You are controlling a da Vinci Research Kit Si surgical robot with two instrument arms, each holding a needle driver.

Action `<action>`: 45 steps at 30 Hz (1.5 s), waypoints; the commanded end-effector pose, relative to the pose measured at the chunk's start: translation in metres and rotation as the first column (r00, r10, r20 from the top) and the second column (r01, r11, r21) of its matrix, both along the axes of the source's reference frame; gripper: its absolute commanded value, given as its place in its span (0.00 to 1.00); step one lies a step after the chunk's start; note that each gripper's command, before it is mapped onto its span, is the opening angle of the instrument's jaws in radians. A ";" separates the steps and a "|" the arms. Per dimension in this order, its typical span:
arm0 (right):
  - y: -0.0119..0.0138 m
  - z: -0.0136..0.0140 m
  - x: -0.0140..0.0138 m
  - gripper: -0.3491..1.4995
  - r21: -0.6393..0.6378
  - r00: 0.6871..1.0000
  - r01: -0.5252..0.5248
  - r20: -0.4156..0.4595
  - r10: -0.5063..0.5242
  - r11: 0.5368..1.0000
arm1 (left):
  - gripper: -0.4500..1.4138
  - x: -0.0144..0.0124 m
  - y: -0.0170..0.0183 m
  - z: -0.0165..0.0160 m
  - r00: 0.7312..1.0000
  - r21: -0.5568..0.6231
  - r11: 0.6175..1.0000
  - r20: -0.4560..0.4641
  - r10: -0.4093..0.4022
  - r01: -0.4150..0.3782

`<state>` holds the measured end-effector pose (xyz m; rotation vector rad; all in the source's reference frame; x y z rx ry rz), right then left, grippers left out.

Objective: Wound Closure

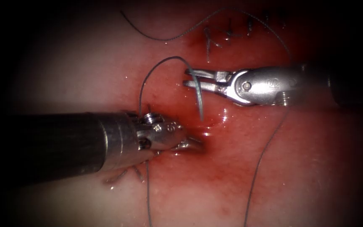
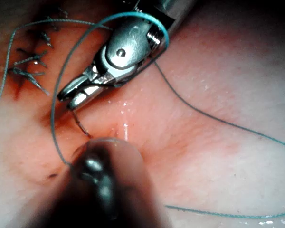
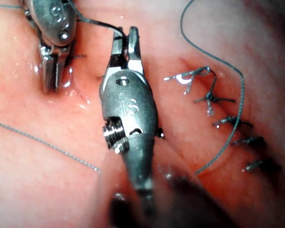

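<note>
1. Cut ends of thread. Short stubs on the tissue, just beside the left tool's shaft on its near side, well behind its tip.

2. Left tool. The tip is pressed down on wet tissue, in the red fluid. Whether it grips anything cannot be told. Judged purpose: steadying the tissue next to the needle's point. The right wrist view shows it as the neighbouring instrument, tip down on the surface.

3. Needle. It lies between the two tool tips, just beyond the left one. The curve runs from the right tool's grip down to the tissue, and the point meets the surface near the left tip. Whether the point has entered cannot be told. Which side of the cut it meets is unclear under the fluid. In the left wrist view it is a dark sliver below the right tool's tip.

4. Right tool. The jaws pinch the needle high on its curve, near the thread end. This leaves the pointed length free to reach the tissue. Also seen at and.

5. Thread. It leaves the needle's rear at the right tool's grip, arches away, then drops behind the left tool's wrist. The slack looks like it keeps pull off the needle.

6. Long strand. It trails under the right tool's body towards the near edge.

7. Finished stitches. A dark knotted row beyond the right tool, farthest from both tips.
</note>
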<state>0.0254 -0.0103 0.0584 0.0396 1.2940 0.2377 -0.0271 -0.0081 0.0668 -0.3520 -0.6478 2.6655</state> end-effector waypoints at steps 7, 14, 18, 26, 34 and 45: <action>-0.0025 0.0016 0.0011 0.00 -0.091 0.991 0.127 0.064 -0.121 0.988 | 0.33 0.0005 -0.0005 0.0002 1.000 0.017 1.000 -0.002 0.025 -0.025; -0.0035 0.0015 0.0012 0.00 -0.105 0.991 0.131 0.053 -0.126 0.986 | 0.35 0.0007 -0.0004 0.0000 1.000 0.019 0.999 0.001 0.028 -0.028; -0.0034 0.0016 0.0012 0.00 -0.100 0.991 0.129 0.053 -0.124 0.987 | 0.36 0.0008 -0.0004 0.0000 1.000 0.020 0.999 -0.001 0.031 -0.030; -0.0023 0.0012 0.0007 0.00 0.099 0.999 0.047 0.019 -0.049 0.994 | 0.37 0.0009 -0.0003 -0.0001 1.000 0.021 0.999 0.000 0.031 -0.031; 0.0006 0.0011 0.0004 0.00 0.265 0.996 -0.091 0.030 0.086 0.960 | 0.37 0.0008 -0.0005 0.0000 1.000 0.020 0.999 -0.001 0.031 -0.030; 0.0044 0.0027 -0.0002 0.00 0.448 0.977 -0.201 0.023 0.213 0.871 | 0.37 0.0007 -0.0006 0.0000 1.000 0.022 0.999 0.000 0.031 -0.031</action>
